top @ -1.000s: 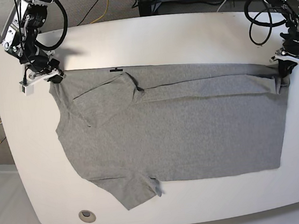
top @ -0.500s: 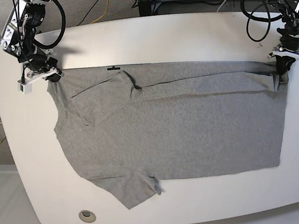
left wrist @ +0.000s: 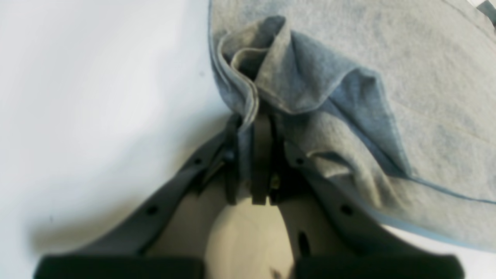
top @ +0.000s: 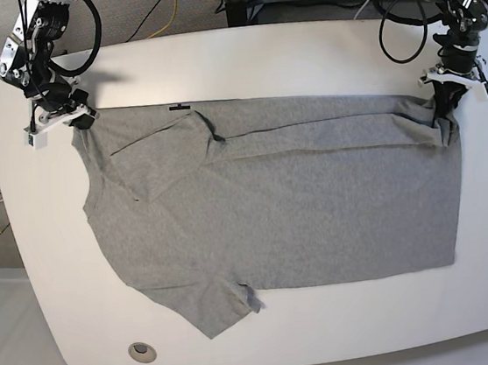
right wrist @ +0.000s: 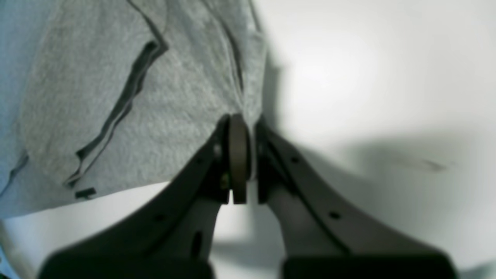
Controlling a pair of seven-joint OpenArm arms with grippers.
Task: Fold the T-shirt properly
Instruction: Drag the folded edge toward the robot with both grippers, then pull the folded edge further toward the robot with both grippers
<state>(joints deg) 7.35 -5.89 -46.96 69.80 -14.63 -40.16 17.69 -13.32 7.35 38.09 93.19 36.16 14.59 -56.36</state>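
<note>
We see the T-shirt (top: pixel 282 205) spread on the white desk (top: pixel 239 60), lying sideways in the base view: neck end to that view's left, hem to its right. It's heather grey, no print. A small dark mark sits at the far edge, near the left side of the view. The far strip of the body is folded over toward the middle, w/ a long crease running across the shirt. One sleeve (top: pixel 166 152) is folded in on top of the body; the other sleeve (top: pixel 214 305) sticks out flat at the near edge.

Right pincer (top: pixel 68 121) is at the far shoulder corner, base view's left. In the right wrist view, its jaws are pressed together on a thin bit of the shirt's edge (right wrist: pixel 248 104), fabric pulled up into the tips.

Left pincer (top: pixel 446 99) is at the far hem corner, base view's right. In the left wrist view, it's pinching a bunched, layered fold of the hem (left wrist: pixel 267 77), cloth gathered betw. the jaws.

Both corners are lifted well off the desk, the far edge stretched between them; only the nearer part of the shirt lies flat.
</note>
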